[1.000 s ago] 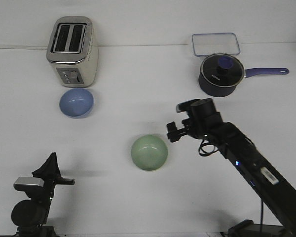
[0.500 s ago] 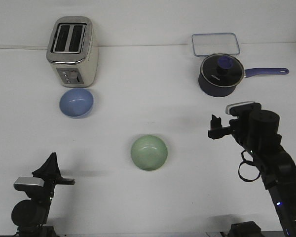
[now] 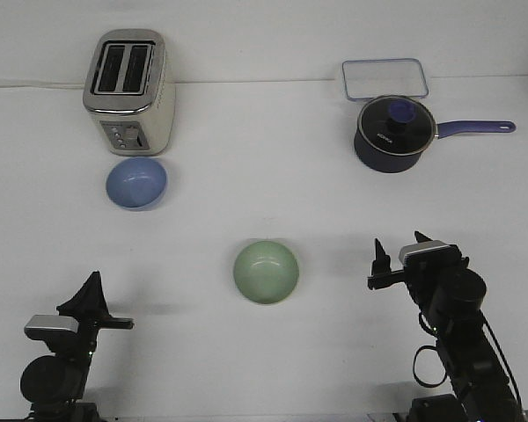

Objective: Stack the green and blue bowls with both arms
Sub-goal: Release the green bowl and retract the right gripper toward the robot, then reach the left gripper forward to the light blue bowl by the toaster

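Front view: a white, matte table (image 3: 264, 176) fills the scene. The green bowl (image 3: 266, 272) sits near the middle, round, glossy and pale sage, its mouth facing straight up; being round, it has no long axis. The blue bowl (image 3: 136, 183) is well apart from it, farther back and to the left, the same round glossy shape in light periwinkle, also mouth up. It stands just in front of a boxy metal toaster (image 3: 128, 90) with two dark slots on top.

At the far right stands a dark navy saucepan (image 3: 394, 134) under a glass lid with a purple knob; its long purple handle points right. Just behind it lies a clear rectangular lid (image 3: 384, 78) with rounded corners.

The left gripper (image 3: 91, 297) is low at the near left edge, a black pointed shape above a small grey module; whether its fingers are apart or together cannot be told from here. The right gripper (image 3: 405, 251) is at the near right, level with the green bowl and clear of it. Its two black pointed fingers stand spread with a gap between them, holding nothing.
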### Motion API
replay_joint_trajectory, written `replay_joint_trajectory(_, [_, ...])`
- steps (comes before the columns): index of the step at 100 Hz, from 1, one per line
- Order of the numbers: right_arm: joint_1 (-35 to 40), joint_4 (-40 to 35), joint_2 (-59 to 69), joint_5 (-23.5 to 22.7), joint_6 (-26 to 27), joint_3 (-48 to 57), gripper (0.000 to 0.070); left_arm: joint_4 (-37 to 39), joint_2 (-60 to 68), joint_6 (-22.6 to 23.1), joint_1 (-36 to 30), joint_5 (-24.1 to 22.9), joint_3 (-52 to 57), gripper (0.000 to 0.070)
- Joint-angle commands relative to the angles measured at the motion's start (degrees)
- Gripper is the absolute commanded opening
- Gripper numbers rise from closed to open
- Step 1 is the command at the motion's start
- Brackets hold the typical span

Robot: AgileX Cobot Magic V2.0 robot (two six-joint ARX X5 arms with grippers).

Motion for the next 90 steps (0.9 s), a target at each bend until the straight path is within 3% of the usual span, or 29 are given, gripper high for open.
replay_joint_trajectory(1, [0.2,0.9,-0.7,0.0,0.4,0.7,0.0552,0.6,-0.1,0.3,0.0,-0.2,-1.1,0.0012])
replay_joint_trajectory(50, [0.2,1.3,-2.9,0.0,0.4,0.7,0.0552,2.2,-0.1,0.3,0.0,-0.2,-0.8,0.0012])
replay_joint_trajectory(67, [0.2,1.4,-2.9,0.0,0.4,0.7,0.0552,1.6,0.5,0.0,0.0,-0.2,4.1,0.0012])
replay_joint_trajectory(90, [0.2,1.4,-2.9,0.0,0.4,0.7,0.0552,-11.5,12.3,0.0,0.0,-2.8,22.2,0.0012])
